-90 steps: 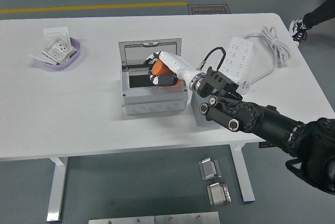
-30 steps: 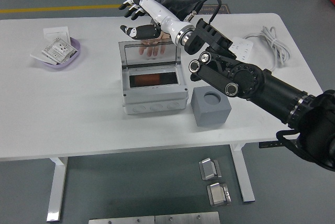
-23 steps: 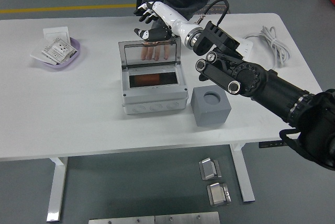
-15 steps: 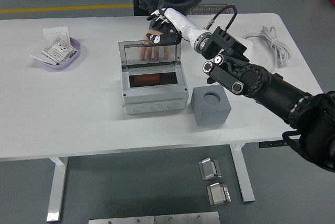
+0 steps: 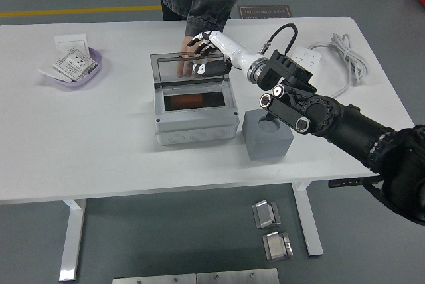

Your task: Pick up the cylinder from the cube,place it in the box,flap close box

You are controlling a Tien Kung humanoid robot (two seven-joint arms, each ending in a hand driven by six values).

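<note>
Box (image 5: 196, 115) open on white table (image 5: 99, 144), grey floor (image 5: 199, 244) below

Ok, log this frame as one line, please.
stage: closing flap | cylinder: in box | right hand: open, at flap top edge | person's hand: behind flap | cube: empty

the box (image 5: 195, 115) is open on top; behind it the raised flap (image 5: 190, 70) and a person's hand (image 5: 188, 48) block the way.
</note>
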